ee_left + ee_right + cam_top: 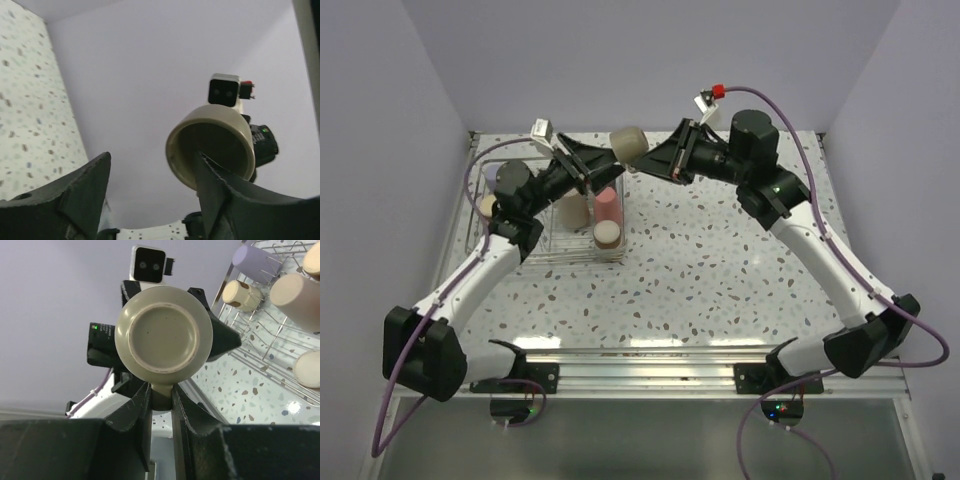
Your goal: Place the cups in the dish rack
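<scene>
An olive-tan mug [627, 142] hangs in the air above the back of the table, between my two grippers. In the right wrist view the mug's base [161, 334] faces the camera, and my right gripper [161, 395] is shut on its handle. My left gripper [152, 156] stands open. One of its fingers [215, 185] reaches into the mug's mouth [212, 147] and the other stands well apart. The wire dish rack [542, 250] sits at the left. It holds a pink-red cup [608, 205], a beige cup [607, 234] and a lavender cup [500, 172].
The right wrist view shows the rack's wires [260, 347] with the lavender cup [255, 262], a large beige tumbler [295, 295] and a small cream cup [240, 292] inside. Lavender walls close in the speckled table [720, 250] on three sides.
</scene>
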Controlling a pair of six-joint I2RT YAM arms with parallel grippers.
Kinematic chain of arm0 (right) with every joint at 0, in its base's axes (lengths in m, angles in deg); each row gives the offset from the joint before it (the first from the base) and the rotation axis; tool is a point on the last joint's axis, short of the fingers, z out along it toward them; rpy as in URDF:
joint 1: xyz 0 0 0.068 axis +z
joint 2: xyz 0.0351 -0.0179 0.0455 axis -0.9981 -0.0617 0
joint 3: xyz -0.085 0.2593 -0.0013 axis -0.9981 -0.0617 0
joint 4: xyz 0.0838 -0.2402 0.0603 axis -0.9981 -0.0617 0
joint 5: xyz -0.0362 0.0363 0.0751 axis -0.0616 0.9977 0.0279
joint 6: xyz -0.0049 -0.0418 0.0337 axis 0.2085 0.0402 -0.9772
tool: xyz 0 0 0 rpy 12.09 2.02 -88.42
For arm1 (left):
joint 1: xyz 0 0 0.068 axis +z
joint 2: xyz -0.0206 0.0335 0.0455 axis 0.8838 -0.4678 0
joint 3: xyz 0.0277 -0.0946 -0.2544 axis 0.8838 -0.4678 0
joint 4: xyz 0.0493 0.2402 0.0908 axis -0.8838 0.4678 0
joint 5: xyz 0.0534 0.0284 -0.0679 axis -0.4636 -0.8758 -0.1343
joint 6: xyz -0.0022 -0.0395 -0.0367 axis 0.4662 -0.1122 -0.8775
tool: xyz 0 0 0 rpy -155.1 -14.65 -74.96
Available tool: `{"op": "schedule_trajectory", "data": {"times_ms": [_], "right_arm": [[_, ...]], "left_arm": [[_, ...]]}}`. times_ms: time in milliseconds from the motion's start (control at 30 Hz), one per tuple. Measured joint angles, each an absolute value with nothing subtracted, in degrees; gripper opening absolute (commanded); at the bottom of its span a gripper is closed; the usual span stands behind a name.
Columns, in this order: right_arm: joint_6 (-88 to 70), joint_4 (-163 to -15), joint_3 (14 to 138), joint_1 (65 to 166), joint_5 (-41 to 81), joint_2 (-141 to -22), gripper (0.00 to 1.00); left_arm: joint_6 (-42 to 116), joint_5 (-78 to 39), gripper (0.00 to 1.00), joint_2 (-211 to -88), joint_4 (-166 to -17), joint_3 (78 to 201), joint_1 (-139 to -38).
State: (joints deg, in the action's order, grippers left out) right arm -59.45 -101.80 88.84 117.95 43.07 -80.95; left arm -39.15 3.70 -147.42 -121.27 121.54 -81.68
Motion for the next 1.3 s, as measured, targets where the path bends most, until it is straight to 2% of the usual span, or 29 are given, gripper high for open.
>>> {"op": "schedule_trajectory", "data": {"times_ms": [33,133,300,467,567,900,1300], "right_arm": [[-59.11,-102.5,89.71,117.88,42.87,-81.24,0.0],[-58.27,-104.08,92.09,117.82,42.02,-81.89,0.0],[-55.56,-107.16,97.54,118.01,41.08,-84.56,0.0],[-45.79,-119.88,112.07,122.6,33.72,-92.6,0.0],[-41.36,-124.23,116.51,126.98,31.01,-96.54,0.0],[-30.01,-135.73,123.81,137.16,20.1,-111.31,0.0],[-24.31,-138.06,128.38,139.33,13.96,-121.02,0.0]], "left_arm": [[-37.2,3.7,0.76,-146.76,-117.2,122.74,-80.61],[-30.17,3.83,0.81,-144.67,-103.23,127.66,-76.17],[-17.34,1.36,0.83,-141.63,-81.42,135.63,-69.66],[-5.47,-8.46,0.86,-138.44,-61.99,141.54,-67.34],[-1.05,-14.18,0.86,-135.77,-54.36,142.85,-67.32],[5.33,-27.01,0.86,-128.27,-43.02,144.2,-67.25],[5.85,-28.3,0.85,-125.13,-40.57,141.78,-67.25]]}}
